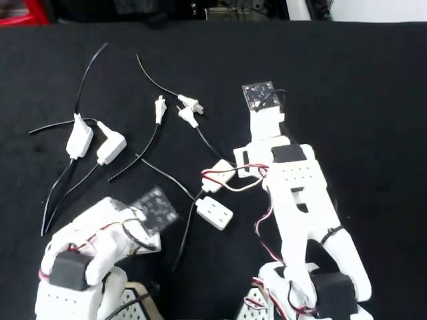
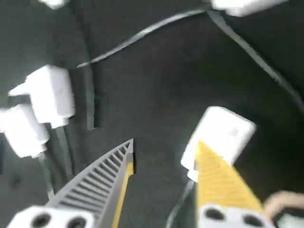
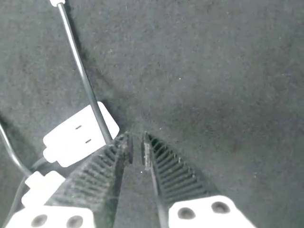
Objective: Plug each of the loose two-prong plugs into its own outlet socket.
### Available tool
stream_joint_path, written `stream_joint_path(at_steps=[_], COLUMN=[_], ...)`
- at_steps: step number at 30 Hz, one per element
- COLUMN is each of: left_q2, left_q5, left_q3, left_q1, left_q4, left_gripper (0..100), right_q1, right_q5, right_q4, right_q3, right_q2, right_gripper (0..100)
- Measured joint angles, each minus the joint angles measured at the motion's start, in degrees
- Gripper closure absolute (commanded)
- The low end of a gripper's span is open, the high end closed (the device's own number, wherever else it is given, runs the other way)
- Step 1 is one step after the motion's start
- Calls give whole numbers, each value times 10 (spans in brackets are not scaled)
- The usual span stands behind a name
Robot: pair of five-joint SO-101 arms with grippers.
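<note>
Three small white two-prong plugs point(image 1: 160, 107), point(image 1: 191, 102), point(image 1: 189, 117) lie loose on thin black cables at the middle back of the black table. One white outlet socket point(image 1: 219, 175) lies just left of my right gripper point(image 1: 245, 164). In the right wrist view that gripper point(image 3: 137, 141) is shut with nothing in it, and the socket point(image 3: 76, 133) lies beside one finger with a black cable point(image 3: 81, 71) running over it. A second socket point(image 1: 214, 212) lies near the left arm. My left gripper point(image 2: 164, 145) hangs open above the table, its yellow finger beside this socket point(image 2: 223, 130).
Two larger white sockets point(image 1: 79, 138), point(image 1: 111, 148) with black cables lie at the left; the left wrist view shows them as two white blocks point(image 2: 50, 95), point(image 2: 21, 130). Red and white wires point(image 1: 230, 181) loop from the right arm. The right half of the table is bare black cloth point(image 1: 373, 100).
</note>
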Motion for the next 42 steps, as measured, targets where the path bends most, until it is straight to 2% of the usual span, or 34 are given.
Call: stream_joint_path(at_steps=[3,7,11,16,22,30,36,39,42], left_q2=[108,285,438,539,601,607,607,607,617], left_q5=[-4,-6,-6,-6,-6,10,76,77,57], left_q3=[-33,-75,-89,-93,-93,-93,-123,-136,-138], left_q1=[34,45,44,33,33,30,30,29,28], left_q4=[0,-22,-94,-190,-230,-231,-232,-248,-300], left_gripper=[733,733,733,733,743,967,964,962,960], right_q1=[1,1,1,1,1,7,25,26,26], right_q5=[0,0,0,0,0,0,1,1,1], right_q4=[0,0,0,0,0,0,0,0,0], right_q3=[3,9,9,9,9,9,9,9,9], right_q2=[0,0,0,0,0,0,0,0,0], right_gripper=[956,956,956,956,956,956,956,956,956])
